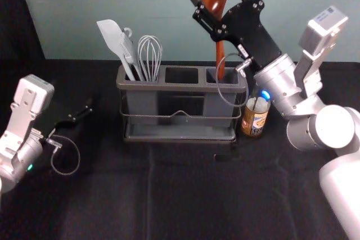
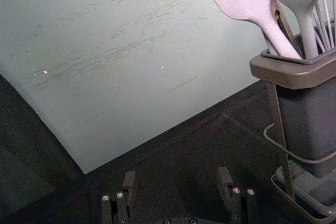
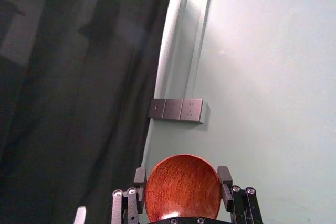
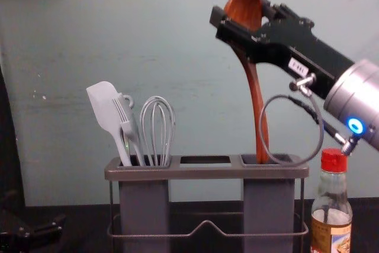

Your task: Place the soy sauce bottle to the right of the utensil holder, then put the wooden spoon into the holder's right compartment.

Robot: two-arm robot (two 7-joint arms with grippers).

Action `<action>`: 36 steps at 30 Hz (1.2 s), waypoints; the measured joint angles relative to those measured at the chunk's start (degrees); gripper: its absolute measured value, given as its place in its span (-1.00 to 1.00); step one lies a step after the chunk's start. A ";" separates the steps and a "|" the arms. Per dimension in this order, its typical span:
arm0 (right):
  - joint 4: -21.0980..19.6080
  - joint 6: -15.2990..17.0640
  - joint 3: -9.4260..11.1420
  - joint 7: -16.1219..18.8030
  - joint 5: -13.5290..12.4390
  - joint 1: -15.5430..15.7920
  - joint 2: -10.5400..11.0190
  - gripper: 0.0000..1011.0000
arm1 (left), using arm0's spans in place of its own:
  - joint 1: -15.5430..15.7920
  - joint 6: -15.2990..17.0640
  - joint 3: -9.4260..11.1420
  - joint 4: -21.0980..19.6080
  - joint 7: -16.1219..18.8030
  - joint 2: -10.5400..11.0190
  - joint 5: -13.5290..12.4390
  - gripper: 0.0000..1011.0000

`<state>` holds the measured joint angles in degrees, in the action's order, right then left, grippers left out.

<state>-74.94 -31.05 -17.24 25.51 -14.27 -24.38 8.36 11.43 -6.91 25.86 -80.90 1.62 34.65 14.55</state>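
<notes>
Plainly, it all turned on the line of the spoon (image 4: 253,84) against the holder (image 1: 180,87). I had the bowl pinched in my right claw (image 3: 182,175), a finger against either side, above the holder's right end. From there the handle ran down, steep but not quite plumb, to the mouth of the right compartment (image 4: 269,194). Its foot seemed just within that mouth, though how deep I couldn't tell. The bowl leaned toward the holder's middle, the foot the other way. So what I needed, I judged, was a drop along the handle's own slant, perhaps with the bowl eased rightward; pushed straight down, it might have caught the compartment's wall.

My right arm was plainly the one for it. My left claw (image 2: 176,184) stood parked to the left of the holder, spread and empty. The bottle (image 1: 255,121) was upright on the bench (image 1: 101,195) just beside the holder's right end, so that part looked done, and my right arm needed to keep from knocking it.
</notes>
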 joint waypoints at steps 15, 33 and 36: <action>4.93 -3.74 0.99 0.94 -0.99 2.65 -1.69 0.65 | 0.00 0.00 0.00 0.00 0.00 0.00 0.00 0.98; 7.89 -4.96 1.95 1.91 -1.16 4.06 -2.59 0.65 | 0.00 0.00 0.00 0.00 0.00 0.00 0.00 0.98; 8.11 -5.10 2.08 2.02 -1.29 4.18 -2.73 0.65 | 0.00 0.00 0.00 0.00 0.00 0.00 0.00 0.98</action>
<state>-66.84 -36.14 -15.16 27.53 -15.56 -20.21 5.64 11.43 -6.91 25.86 -80.90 1.62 34.65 14.55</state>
